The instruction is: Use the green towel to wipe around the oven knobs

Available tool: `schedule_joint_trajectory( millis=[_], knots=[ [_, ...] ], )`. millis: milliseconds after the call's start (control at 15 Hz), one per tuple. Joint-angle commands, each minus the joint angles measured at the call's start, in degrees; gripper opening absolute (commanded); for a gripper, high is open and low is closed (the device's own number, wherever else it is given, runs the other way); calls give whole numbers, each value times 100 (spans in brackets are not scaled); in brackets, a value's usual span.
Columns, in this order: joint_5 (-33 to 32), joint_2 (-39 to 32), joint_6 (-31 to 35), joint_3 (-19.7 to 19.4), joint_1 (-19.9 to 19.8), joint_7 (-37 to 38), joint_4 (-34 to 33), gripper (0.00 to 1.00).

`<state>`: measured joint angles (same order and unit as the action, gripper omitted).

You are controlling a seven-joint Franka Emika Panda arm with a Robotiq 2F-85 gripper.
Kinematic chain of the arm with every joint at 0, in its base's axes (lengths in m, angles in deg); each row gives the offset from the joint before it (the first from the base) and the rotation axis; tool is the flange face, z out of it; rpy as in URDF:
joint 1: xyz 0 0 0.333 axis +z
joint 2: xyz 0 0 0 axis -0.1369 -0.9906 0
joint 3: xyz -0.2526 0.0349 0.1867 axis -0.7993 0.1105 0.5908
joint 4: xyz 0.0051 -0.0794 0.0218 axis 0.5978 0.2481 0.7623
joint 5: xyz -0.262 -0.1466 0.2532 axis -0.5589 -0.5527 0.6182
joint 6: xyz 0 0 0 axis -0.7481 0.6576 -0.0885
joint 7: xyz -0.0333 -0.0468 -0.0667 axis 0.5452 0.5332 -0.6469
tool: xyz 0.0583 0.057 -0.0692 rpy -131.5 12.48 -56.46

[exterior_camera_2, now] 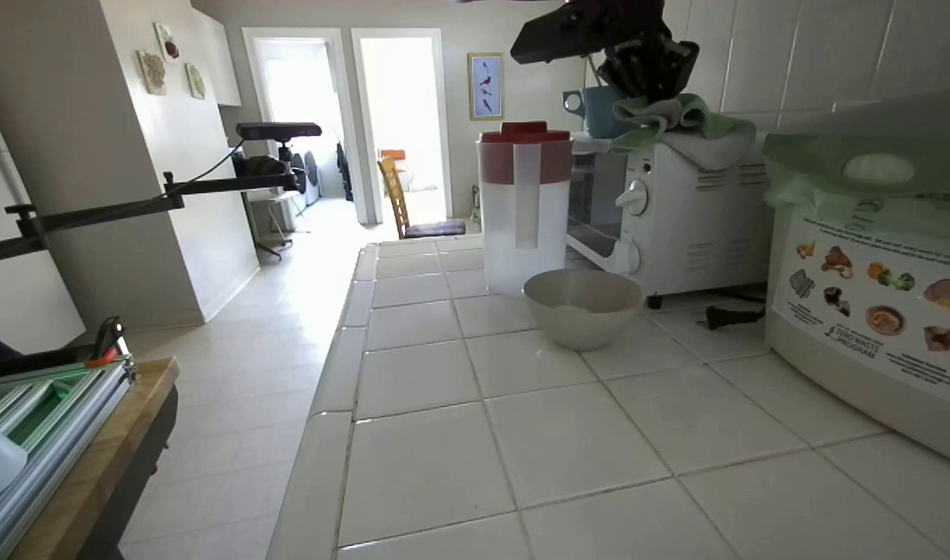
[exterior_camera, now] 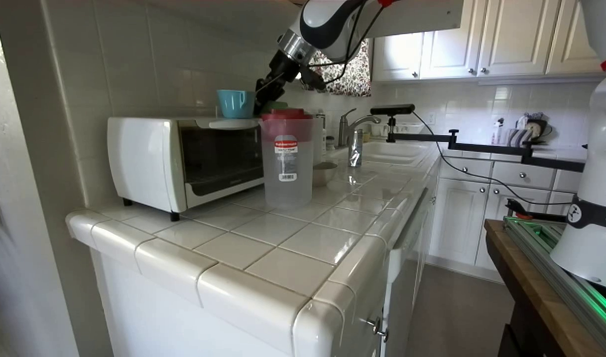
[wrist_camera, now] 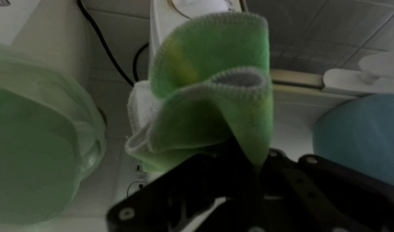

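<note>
While the gripper, closed, pinches the towel bunched beneath it over the oven, the cup beside it could topple if the gripper swings sideways heading down to the knobs

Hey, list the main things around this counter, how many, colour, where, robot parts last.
toaster oven: 1, white, on counter
oven knobs: at least 2, white, oven front
green towel: 1, green and grey, atop oven
cup: 1, blue, atop oven
pitcher: 1, clear and red, counter
bowl: 1, beige, beside pitcher
bin: 1, white and green, beside oven
sink: 1, white, in counter
faucet: 1, silver, at sink
cabinets: several, white, beyond sink
chair: 1, mostly brown, beyond counter
robot arm: 1, white and black, over counter
end effector: 1, black, apparently gripping green towel
</note>
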<state>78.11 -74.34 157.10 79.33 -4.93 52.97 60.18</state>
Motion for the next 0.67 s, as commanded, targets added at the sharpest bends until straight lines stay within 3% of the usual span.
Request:
schedule_joint_trajectory(
  millis=[0,400,600],
  knots=[
    [251,49,-103,58,-61,-437,104,1],
    [35,-25,-31,-288,36,-114,-2,1],
    [93,50,-84,-196,14,-325,126,1]
  ],
)
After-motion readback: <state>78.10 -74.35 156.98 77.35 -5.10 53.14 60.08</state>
